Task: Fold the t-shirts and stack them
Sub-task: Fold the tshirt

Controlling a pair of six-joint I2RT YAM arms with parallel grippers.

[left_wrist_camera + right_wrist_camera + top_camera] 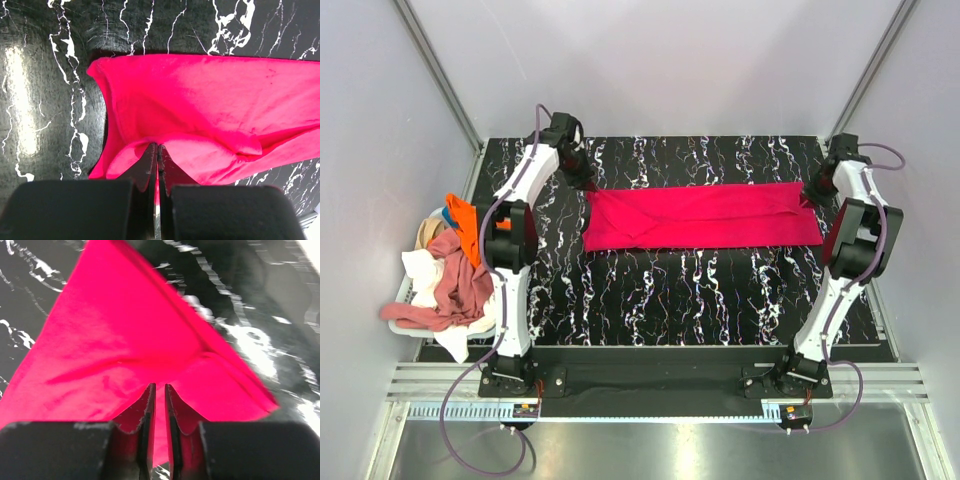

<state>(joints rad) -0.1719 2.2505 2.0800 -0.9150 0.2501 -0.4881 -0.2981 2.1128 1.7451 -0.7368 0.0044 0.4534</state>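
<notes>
A bright pinkish-red t-shirt (700,215) lies on the black marbled table (700,300) as a long strip running left to right. My left gripper (588,185) is at its left end. In the left wrist view this gripper (158,146) is shut, with a fold of the red cloth (210,100) pinched at the tips. My right gripper (810,192) is at the strip's right end. In the right wrist view its jaws (159,386) stand a narrow gap apart over the red cloth (125,340), which shows through the gap.
A heap of other t-shirts (445,275), orange, dusty pink, white and beige, fills a white basket (402,325) off the table's left edge. White walls close in the back and both sides. Both arm bases stand at the near edge.
</notes>
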